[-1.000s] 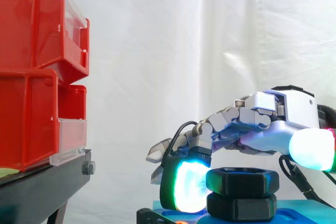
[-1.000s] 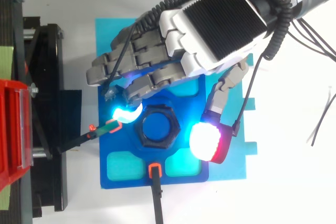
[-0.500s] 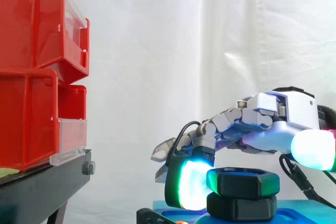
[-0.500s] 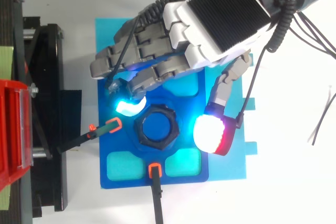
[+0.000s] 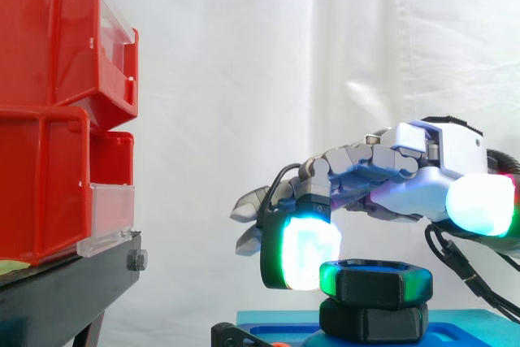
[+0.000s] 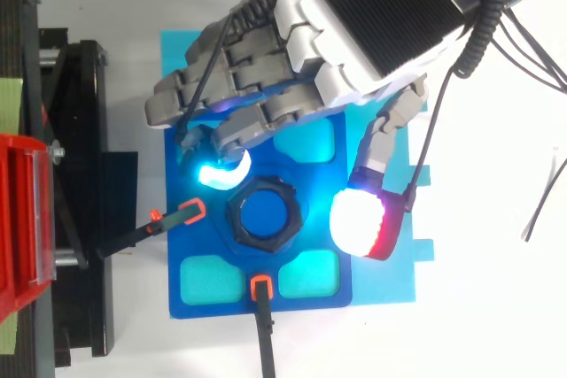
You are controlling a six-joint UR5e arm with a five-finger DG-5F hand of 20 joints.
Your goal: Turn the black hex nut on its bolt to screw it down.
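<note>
The black hex nut [image 5: 374, 281] sits on its bolt [image 6: 266, 217] in a blue fixture [image 6: 306, 143] on the white table [image 6: 496, 307], with a curtain [image 5: 244, 79] behind. The hand [image 6: 372, 15] has its fingers spread either side of the nut, seemingly not touching it.

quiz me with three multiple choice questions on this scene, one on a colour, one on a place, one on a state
1. What colour are the bins on the black stand?
A red
B green
C yellow

2. Where does the black hex nut sit?
A in a bin
B on the blue base
C on the stand

3. How does the hand stand to the nut?
A pinching it from both sides
B carrying it clear of the base
C open, its thumb apart from it

1 A: both stacked bins are red.
2 B: the top view shows the nut in the middle of the blue base.
3 C: the top view shows a gap between thumb and nut.
</note>
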